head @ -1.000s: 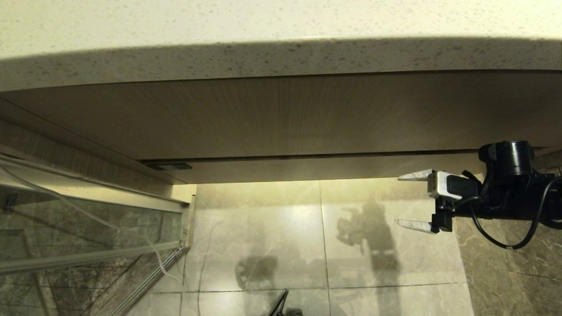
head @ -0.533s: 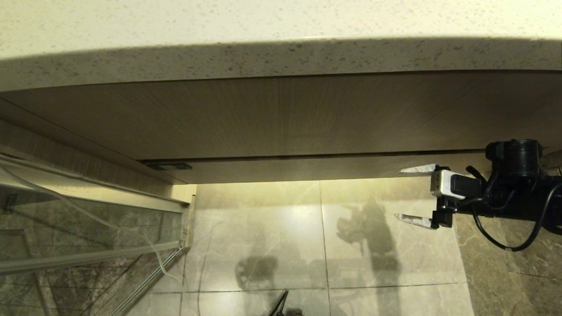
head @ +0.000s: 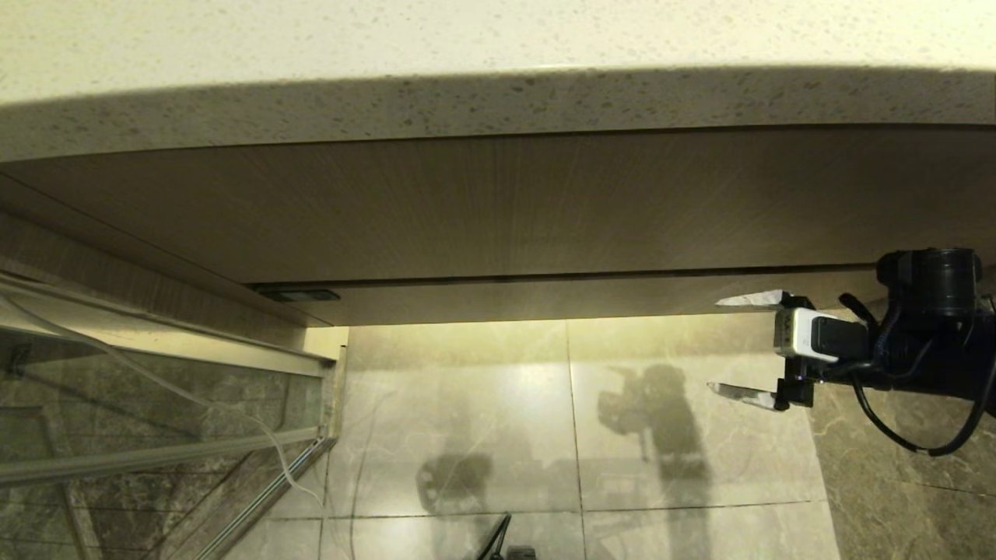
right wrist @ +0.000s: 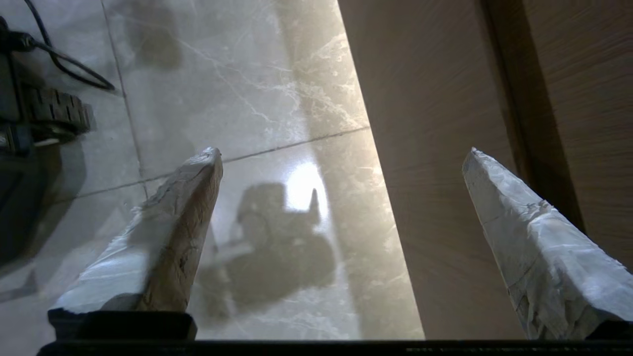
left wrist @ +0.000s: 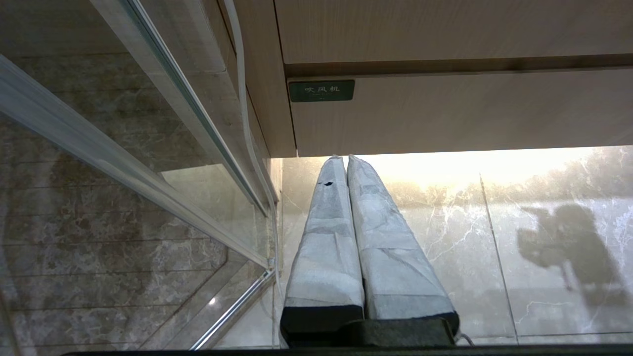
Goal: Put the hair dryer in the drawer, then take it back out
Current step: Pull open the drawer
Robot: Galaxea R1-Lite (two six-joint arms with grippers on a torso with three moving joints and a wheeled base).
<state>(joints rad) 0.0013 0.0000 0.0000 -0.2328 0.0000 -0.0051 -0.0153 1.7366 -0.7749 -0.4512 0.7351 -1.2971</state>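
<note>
Speckled pale stone formed the one worktop (head: 498,47) overhanging everything, and grey marble tiles covered the floor (head: 498,420) below. Under the worktop I saw one tall wood-grain panel (head: 513,202), then the one drawer (head: 545,299), pushed shut, its narrow front carrying one small dark label (left wrist: 321,91). One glass partition (head: 156,404) stood at my left, a white cord (left wrist: 242,99) trailing along it. I could not see the hair dryer anywhere. My right tool (head: 739,346) hung released, fingers wide apart, holding nothing, beside the drawer's right end. My left tool (left wrist: 344,160) stayed parked low, fingers pressed together, empty.
</note>
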